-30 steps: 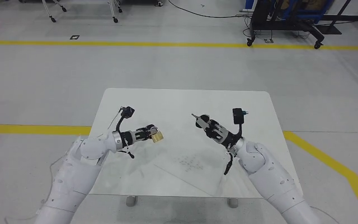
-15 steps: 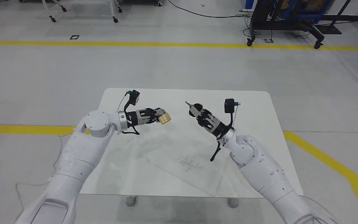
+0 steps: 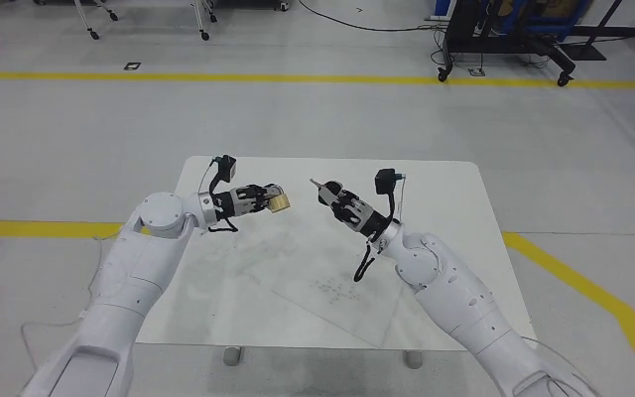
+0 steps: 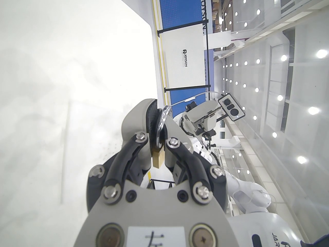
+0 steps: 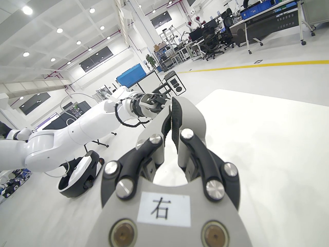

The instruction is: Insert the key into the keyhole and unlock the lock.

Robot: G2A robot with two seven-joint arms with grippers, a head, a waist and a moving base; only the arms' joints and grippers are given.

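From the top view, a white table (image 3: 437, 248) stands on a pale grey floor (image 3: 327, 119) crossed by yellow lines (image 3: 298, 77). Both arms are raised over the table's far half. The left gripper (image 3: 270, 198) is clenched on a brass padlock (image 3: 281, 202), which sticks out past its fingertips. Facing it, just apart, the right gripper (image 3: 325, 189) is clamped on the key (image 3: 317, 184), whose thin tip points toward the padlock across a small gap. Well beyond the right gripper, a black cart (image 3: 506, 40) stands on the floor.

From the left wrist view, the left gripper (image 4: 160, 115) has its fingers (image 4: 138, 119) closed on the padlock (image 4: 158, 158), with the silver shackle between them and the brass body sticking out past the tips. Just past the fingertips is the right arm's gripper (image 4: 199, 123). Behind that stand blue and white panels (image 4: 180, 26) under a ceiling with round lights (image 4: 282, 57). The table top (image 4: 64, 52) spreads to one side.

From the right wrist view, the right gripper (image 5: 171, 111) has its ribbed pads (image 5: 177, 116) pressed together on the key (image 5: 170, 119), seen as a thin edge. Straight ahead is the left arm (image 5: 84, 124) with its gripper (image 5: 155, 101). The table (image 5: 257, 142) lies below. Farther off in the hall are desks (image 5: 270, 14) and office chairs (image 5: 210, 42).
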